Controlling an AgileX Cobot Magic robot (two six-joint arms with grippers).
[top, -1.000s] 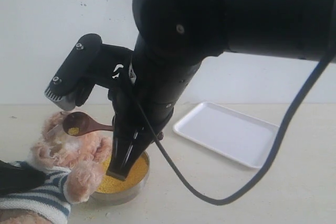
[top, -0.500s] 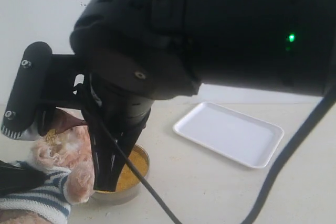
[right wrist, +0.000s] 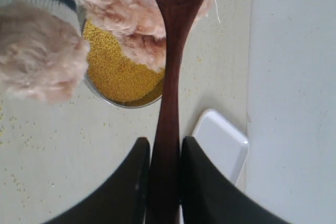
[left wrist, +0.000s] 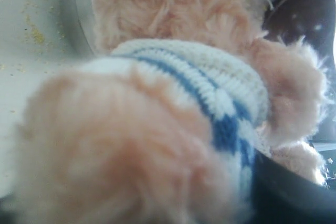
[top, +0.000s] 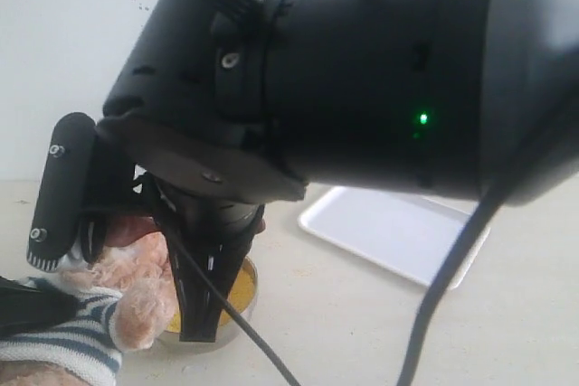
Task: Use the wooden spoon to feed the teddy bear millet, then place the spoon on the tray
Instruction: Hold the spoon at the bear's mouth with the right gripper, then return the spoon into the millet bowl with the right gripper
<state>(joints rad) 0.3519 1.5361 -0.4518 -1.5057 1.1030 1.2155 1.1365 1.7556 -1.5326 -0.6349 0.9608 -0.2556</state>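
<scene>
Wooden spoon [right wrist: 170, 77] is pinched by its handle in the right hand [right wrist: 165, 142]. Compared to a second ago the arm's swung in and rolled, so the spoon's bowl went from hovering level near the teddy bear [top: 127, 282] to right up against its fuzzy face, lower left of the exterior view. Feeding bit looks basically underway. Millet [right wrist: 115, 72] sits just below, and the tray [top: 380, 232] at centre right is the next stop, I'd guess. Left hand [top: 23, 306] is by the striped shirt; can't tell if it's gripping.
</scene>
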